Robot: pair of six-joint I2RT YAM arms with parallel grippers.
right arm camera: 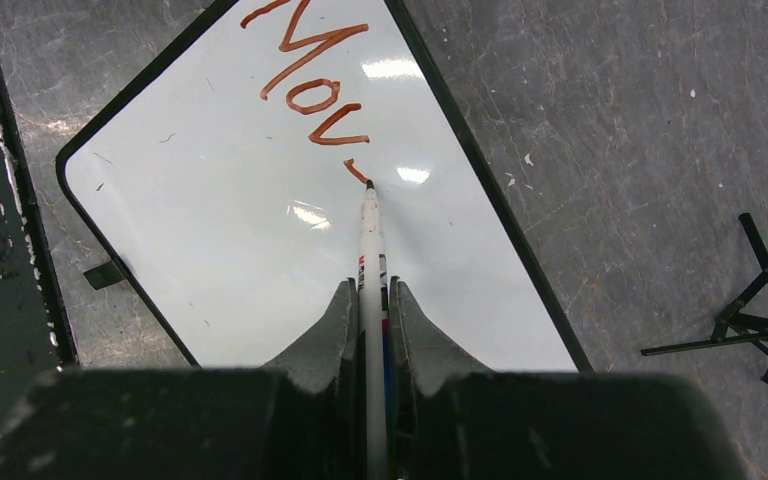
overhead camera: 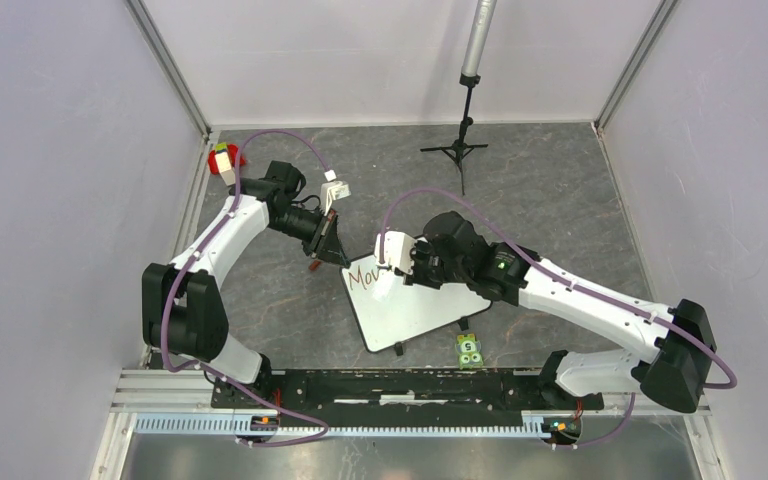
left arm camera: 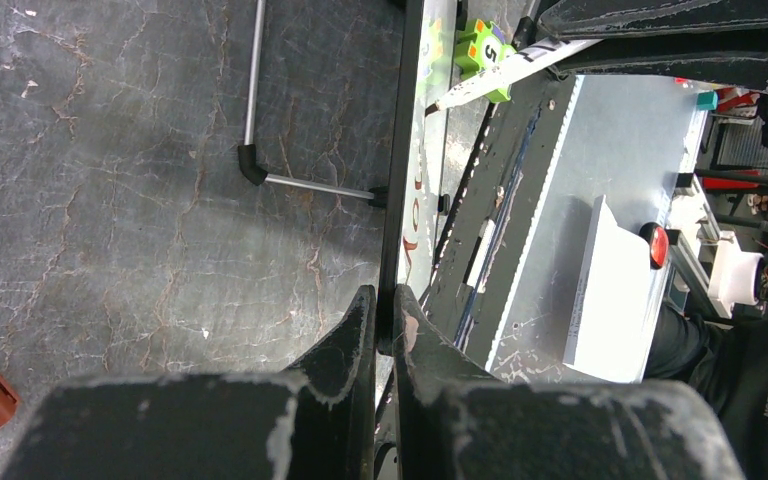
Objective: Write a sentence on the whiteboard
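Left claw [left arm camera: 385, 305] pinches the whiteboard [left arm camera: 428, 130] rim, board edge-on; reddish writing [left arm camera: 412, 235] on its face, marker [left arm camera: 490, 82] tip close by

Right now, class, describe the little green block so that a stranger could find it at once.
Find the small glossy white whiteboard with a black rim in the middle of the grey stone-patterned table. Between its near right corner and the black rail at the arms' bases sits a small green block. Only it bears a number 5.

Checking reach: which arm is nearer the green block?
Right. The right arm passes close by the block, jaws shut on the marker over the whiteboard; the left arm clamps the board's far-left corner, farther off.
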